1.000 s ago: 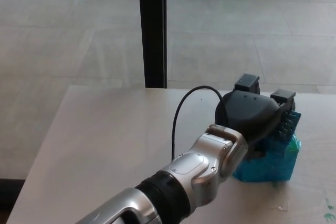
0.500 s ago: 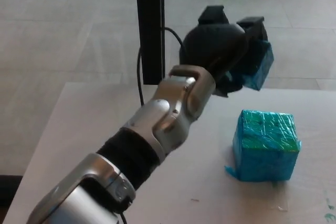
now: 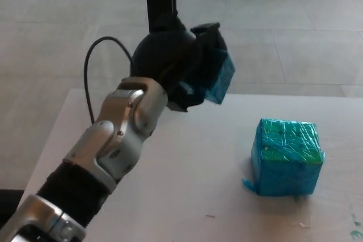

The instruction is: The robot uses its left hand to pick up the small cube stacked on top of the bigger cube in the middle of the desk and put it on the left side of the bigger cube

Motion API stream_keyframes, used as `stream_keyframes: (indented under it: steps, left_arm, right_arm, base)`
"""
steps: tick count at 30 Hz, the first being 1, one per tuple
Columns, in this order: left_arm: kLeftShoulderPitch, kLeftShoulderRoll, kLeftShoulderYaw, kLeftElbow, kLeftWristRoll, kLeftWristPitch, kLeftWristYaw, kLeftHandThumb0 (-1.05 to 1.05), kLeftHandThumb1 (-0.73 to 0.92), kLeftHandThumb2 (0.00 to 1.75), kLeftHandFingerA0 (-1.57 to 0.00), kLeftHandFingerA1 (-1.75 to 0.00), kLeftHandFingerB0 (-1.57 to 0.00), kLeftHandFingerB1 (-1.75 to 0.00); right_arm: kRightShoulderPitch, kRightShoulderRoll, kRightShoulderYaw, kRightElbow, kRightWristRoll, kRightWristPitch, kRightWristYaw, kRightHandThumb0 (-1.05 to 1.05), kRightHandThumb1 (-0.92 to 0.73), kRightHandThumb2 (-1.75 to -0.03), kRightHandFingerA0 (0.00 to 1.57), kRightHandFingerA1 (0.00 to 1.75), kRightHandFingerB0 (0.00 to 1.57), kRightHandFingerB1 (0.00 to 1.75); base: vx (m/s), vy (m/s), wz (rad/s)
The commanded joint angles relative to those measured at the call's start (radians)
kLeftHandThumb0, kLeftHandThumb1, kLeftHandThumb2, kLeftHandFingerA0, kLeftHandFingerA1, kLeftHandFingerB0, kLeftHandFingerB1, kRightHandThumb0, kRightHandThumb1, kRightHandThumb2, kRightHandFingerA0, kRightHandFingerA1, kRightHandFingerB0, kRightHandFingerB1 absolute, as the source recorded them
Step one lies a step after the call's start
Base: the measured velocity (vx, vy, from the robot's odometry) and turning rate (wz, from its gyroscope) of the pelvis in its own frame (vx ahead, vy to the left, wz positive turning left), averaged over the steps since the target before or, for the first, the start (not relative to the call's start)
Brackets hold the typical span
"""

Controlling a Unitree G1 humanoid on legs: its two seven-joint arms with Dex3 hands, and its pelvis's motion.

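The bigger cube (image 3: pixel 286 157), wrapped in shiny teal film, sits on the pale desk (image 3: pixel 187 185) toward the right. My left hand (image 3: pixel 176 63) is raised above the desk's far edge, up and to the left of that cube, and is shut on the small teal cube (image 3: pixel 220 77). Only the small cube's right side shows past the black fingers. The silver forearm runs down to the lower left corner. My right hand does not appear.
A black vertical post (image 3: pixel 160 1) stands behind the desk, just behind my raised hand. A black cable (image 3: pixel 91 63) loops off the wrist. Beyond the desk lies a grey tiled floor (image 3: pixel 295 32). A small teal scrap sits at the big cube's lower left corner.
My left hand lifted the small cube off the bigger cube and has carried it up and to the left. The bigger cube stays where it was, its top now bare.
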Motion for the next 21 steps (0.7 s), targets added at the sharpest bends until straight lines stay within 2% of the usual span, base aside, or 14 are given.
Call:
stream_keyframes:
  steps: [1, 2, 3, 4, 5, 6, 11, 13, 14, 15, 16, 17, 19, 21]
  left_arm:
    - [0.125, 0.062, -0.006, -0.078, 0.000, 0.064, -0.141, -0.15, 0.62, 0.87, -0.79, -1.64, -0.71, -1.40]
    - [0.178, 0.085, -0.015, -0.101, 0.001, 0.054, -0.159, -0.18, 0.62, 0.88, -0.80, -1.72, -0.72, -1.51]
    - [0.191, 0.090, -0.020, -0.106, 0.005, 0.064, -0.172, -0.18, 0.63, 0.87, -0.78, -1.71, -0.70, -1.53]
    - [0.210, 0.099, -0.039, -0.117, 0.025, 0.092, -0.200, -0.09, 0.66, 0.77, -0.90, -1.75, -0.68, -1.49]
    - [0.225, 0.110, -0.058, -0.131, 0.049, 0.118, -0.227, -0.09, 0.66, 0.77, -0.90, -1.75, -0.68, -1.49]
    - [0.229, 0.113, -0.062, -0.125, 0.050, 0.111, -0.226, -0.13, 0.62, 0.80, -0.80, -1.75, -0.73, -1.54]
    - [0.246, 0.126, -0.103, -0.136, 0.083, 0.143, -0.268, -0.16, 0.63, 0.86, -0.79, -1.75, -0.71, -1.56]
    - [0.236, 0.129, -0.132, -0.129, 0.103, 0.171, -0.319, -0.19, 0.69, 0.82, -0.74, -1.75, -0.66, -1.48]
    - [0.234, 0.129, -0.143, -0.127, 0.113, 0.175, -0.327, -0.20, 0.71, 0.80, -0.74, -1.70, -0.69, -1.32]
    - [0.230, 0.132, -0.172, -0.125, 0.139, 0.179, -0.346, -0.17, 0.73, 0.83, -0.92, -1.73, -0.70, -1.37]
    - [0.230, 0.130, -0.179, -0.130, 0.145, 0.192, -0.360, -0.19, 0.68, 0.84, -0.74, -1.67, -0.70, -1.30]
    - [0.220, 0.136, -0.205, -0.131, 0.169, 0.200, -0.390, -0.22, 0.72, 0.78, -0.71, -1.53, -0.70, -1.09]
    - [0.220, 0.139, -0.237, -0.131, 0.200, 0.203, -0.403, -0.24, 0.70, 0.76, -0.76, -1.44, -0.72, -0.92]
    - [0.221, 0.142, -0.252, -0.135, 0.216, 0.208, -0.405, -0.24, 0.70, 0.76, -0.76, -1.44, -0.72, -0.92]
  right_arm:
    - [0.003, -0.027, 0.000, 0.002, -0.004, 0.023, 0.011, -0.56, -0.38, -0.94, 0.92, 0.93, 0.72, 0.70]
    - [-0.002, -0.028, -0.002, 0.009, -0.001, 0.023, 0.013, -0.58, -0.35, -1.00, 0.90, 0.92, 0.70, 0.75]
    - [-0.001, -0.028, -0.002, 0.010, -0.001, 0.018, 0.014, -0.56, -0.40, -0.90, 0.92, 0.92, 0.74, 0.70]
    - [0.000, -0.029, -0.003, 0.010, 0.000, 0.009, 0.013, -0.55, -0.33, -0.99, 0.91, 0.92, 0.70, 0.75]
    - [-0.004, -0.028, -0.005, 0.010, 0.001, 0.006, 0.011, -0.55, -0.33, -0.99, 0.91, 0.92, 0.70, 0.75]
    - [-0.010, -0.027, -0.005, 0.013, 0.002, 0.012, 0.011, -0.55, -0.40, -0.88, 0.92, 0.91, 0.73, 0.68]
    - [-0.024, -0.025, -0.005, 0.006, 0.002, 0.041, 0.013, -0.53, -0.41, -0.87, 0.96, 0.92, 0.74, 0.67]
    - [-0.026, -0.025, -0.006, 0.002, 0.002, 0.048, 0.014, -0.54, -0.41, -0.87, 0.96, 0.93, 0.74, 0.68]
    - [-0.029, -0.025, -0.006, 0.008, 0.003, 0.043, 0.015, -0.54, -0.40, -0.88, 0.97, 0.92, 0.73, 0.68]
    - [-0.029, -0.028, -0.008, 0.012, 0.005, 0.028, 0.018, -0.54, -0.41, -0.87, 0.96, 0.92, 0.74, 0.67]
    - [-0.031, -0.026, -0.011, 0.022, 0.009, 0.012, 0.016, -0.53, -0.41, -0.87, 0.92, 0.89, 0.73, 0.67]
    - [-0.035, -0.025, -0.011, 0.031, 0.007, 0.006, 0.012, -0.54, -0.42, -0.85, 0.92, 0.88, 0.73, 0.66]
    - [-0.044, -0.023, -0.010, 0.046, 0.004, 0.008, 0.006, -0.53, -0.41, -0.86, 0.92, 0.89, 0.72, 0.66]
    - [-0.047, -0.023, -0.012, 0.051, 0.007, 0.007, 0.007, -0.53, -0.41, -0.86, 0.92, 0.89, 0.72, 0.66]
  base:
    - [0.00, 0.000, 0.00]
    - [0.00, 0.000, 0.00]
    - [0.00, 0.000, 0.00]
    - [0.00, 0.000, 0.00]
    - [0.00, 0.000, 0.00]
    - [0.00, 0.000, 0.00]
    - [0.00, 0.000, 0.00]
    - [0.00, 0.000, 0.00]
    - [0.00, 0.000, 0.00]
    - [0.00, 0.000, 0.00]
    - [0.00, 0.000, 0.00]
    - [0.00, 0.000, 0.00]
    - [0.00, 0.000, 0.00]
    - [0.00, 0.000, 0.00]
